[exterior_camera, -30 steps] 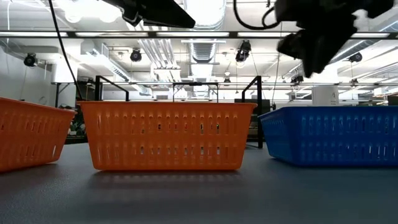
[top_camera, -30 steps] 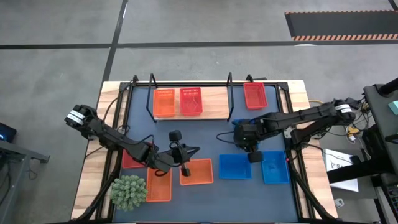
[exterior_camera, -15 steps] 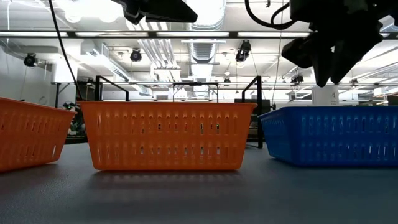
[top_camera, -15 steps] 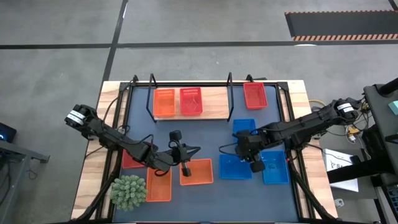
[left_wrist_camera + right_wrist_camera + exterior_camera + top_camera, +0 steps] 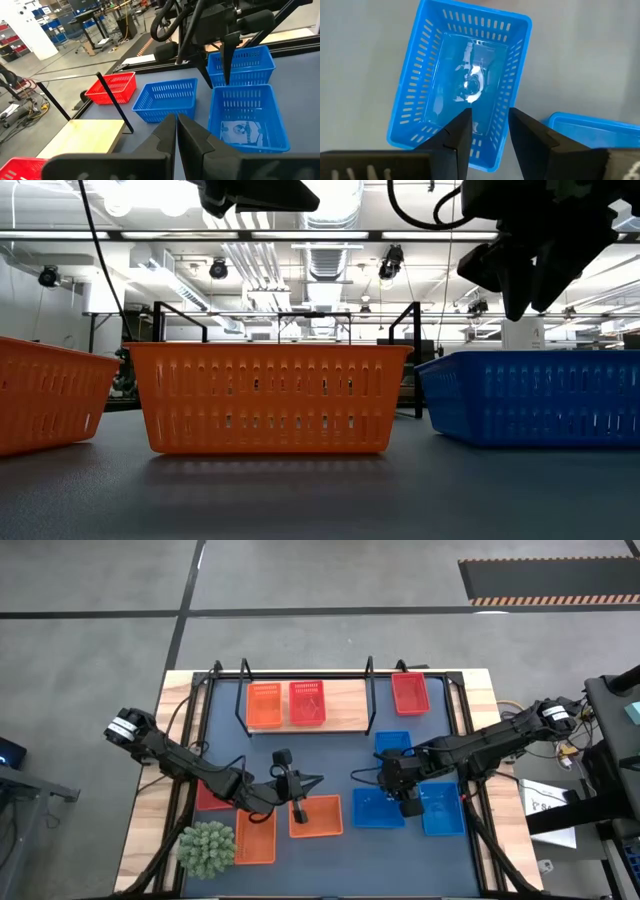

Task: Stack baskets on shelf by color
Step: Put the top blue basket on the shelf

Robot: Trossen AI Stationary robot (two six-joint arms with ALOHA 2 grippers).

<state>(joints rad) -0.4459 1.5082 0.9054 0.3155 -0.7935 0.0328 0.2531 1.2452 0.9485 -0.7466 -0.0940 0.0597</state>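
The right gripper (image 5: pixel 411 807) hangs with its fingers (image 5: pixel 457 135) parted and empty directly above the far wall of a blue basket (image 5: pixel 378 808) on the counter (image 5: pixel 335 765), with a second blue basket (image 5: pixel 442 809) just beside it on its outer side and a third blue basket (image 5: pixel 393 744) beyond it toward the shelf (image 5: pixel 342 705). The left gripper (image 5: pixel 299 811) hovers with its fingers pressed together, holding nothing, over an orange basket (image 5: pixel 316 817); another orange basket (image 5: pixel 256 838) sits just outside it. On the shelf, an orange basket (image 5: pixel 264 705) and a red basket (image 5: pixel 307 702) stand side by side, and a further red basket (image 5: pixel 410 693) lies by the shelf's right end.
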